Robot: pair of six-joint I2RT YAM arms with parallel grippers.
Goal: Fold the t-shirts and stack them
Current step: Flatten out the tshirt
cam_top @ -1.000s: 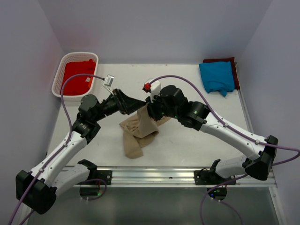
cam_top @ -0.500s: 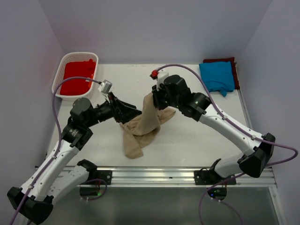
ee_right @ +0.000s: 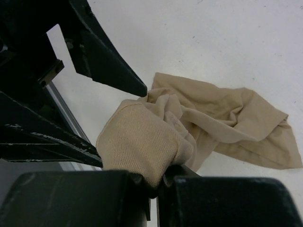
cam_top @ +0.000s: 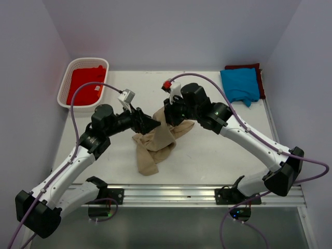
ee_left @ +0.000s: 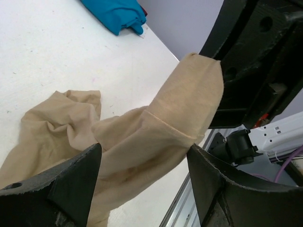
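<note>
With the right hand (cam_top: 167,114) pressed tight on a bunched fold of the tan t-shirt (cam_top: 153,142), holds that fold raised over the middle of the tabletop (cam_top: 207,150), the rest trailing down crumpled onto the surface. Meets the left hand (cam_top: 149,124) close in from the other side, spread wide with a finger to either side of the lifted cloth. Has, well apart from both, a blue t-shirt (cam_top: 239,85) lying on a maroon t-shirt (cam_top: 254,67) at the far right corner, and a red t-shirt (cam_top: 85,83) inside a white lattice basket (cam_top: 63,92) at the far left.
</note>
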